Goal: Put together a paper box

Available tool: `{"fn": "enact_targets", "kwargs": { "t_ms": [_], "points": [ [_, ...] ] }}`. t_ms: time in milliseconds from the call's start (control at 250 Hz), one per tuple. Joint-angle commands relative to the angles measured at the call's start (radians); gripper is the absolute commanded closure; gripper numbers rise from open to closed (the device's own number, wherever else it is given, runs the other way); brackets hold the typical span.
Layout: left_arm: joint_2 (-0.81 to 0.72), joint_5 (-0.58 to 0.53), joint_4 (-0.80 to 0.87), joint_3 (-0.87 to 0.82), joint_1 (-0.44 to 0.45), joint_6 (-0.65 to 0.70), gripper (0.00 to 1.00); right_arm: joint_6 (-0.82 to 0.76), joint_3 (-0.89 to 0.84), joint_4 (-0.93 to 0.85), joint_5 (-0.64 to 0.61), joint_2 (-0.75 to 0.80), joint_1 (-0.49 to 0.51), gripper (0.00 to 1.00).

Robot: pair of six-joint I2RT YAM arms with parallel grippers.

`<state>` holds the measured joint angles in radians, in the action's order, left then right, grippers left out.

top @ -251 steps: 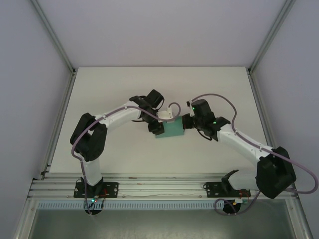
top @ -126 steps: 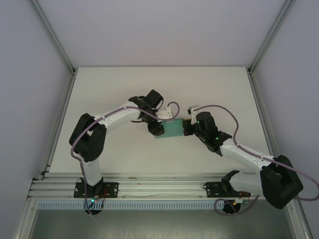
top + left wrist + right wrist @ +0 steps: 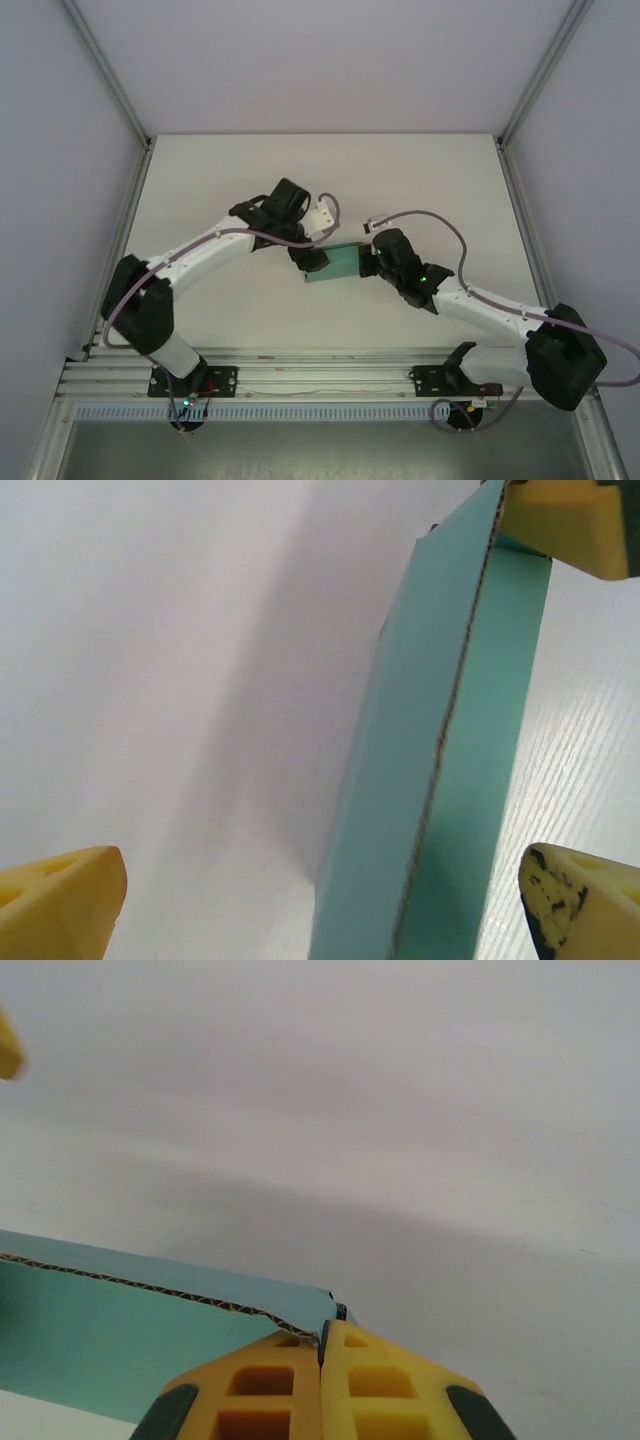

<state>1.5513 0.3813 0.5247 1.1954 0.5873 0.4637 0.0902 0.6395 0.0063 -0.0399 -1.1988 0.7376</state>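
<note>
Pinching the paper box corner, right pincer hides the contact

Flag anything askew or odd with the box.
The paper box stands on edge, leaning, pinched at one corner by the right gripper; the left gripper gapes around it without touching. No tear or crush visible.

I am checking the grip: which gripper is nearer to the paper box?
Right. The right gripper is shut on a corner of the paper box. The left gripper is open, the box between its fingers, touching neither.
</note>
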Motion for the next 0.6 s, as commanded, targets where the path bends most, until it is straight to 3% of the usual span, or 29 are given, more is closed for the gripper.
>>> {"fn": "enact_targets", "kwargs": {
  "t_ms": [0, 76, 116, 192, 596],
  "points": [
    [-0.088, -0.123, -0.077, -0.098, -0.003, -0.119, 0.0, 0.039, 0.036, -0.116, -0.107, -0.025, 0.017, 1.0],
    [-0.144, -0.164, -0.111, -0.179, -0.008, -0.174, 0.02, 0.054, 0.048, -0.127, -0.1, -0.036, 0.022, 1.0],
    [-0.166, -0.174, -0.123, -0.208, -0.008, -0.197, 0.08, 0.06, 0.055, -0.132, -0.093, -0.041, 0.025, 1.0],
    [-0.188, -0.157, -0.124, -0.232, -0.01, -0.22, 0.29, 0.069, 0.066, -0.144, -0.095, -0.044, 0.031, 1.0],
    [-0.129, -0.119, -0.082, -0.164, -0.007, -0.219, 0.74, 0.082, 0.106, -0.207, -0.09, -0.056, 0.04, 1.0]
  ]
}}
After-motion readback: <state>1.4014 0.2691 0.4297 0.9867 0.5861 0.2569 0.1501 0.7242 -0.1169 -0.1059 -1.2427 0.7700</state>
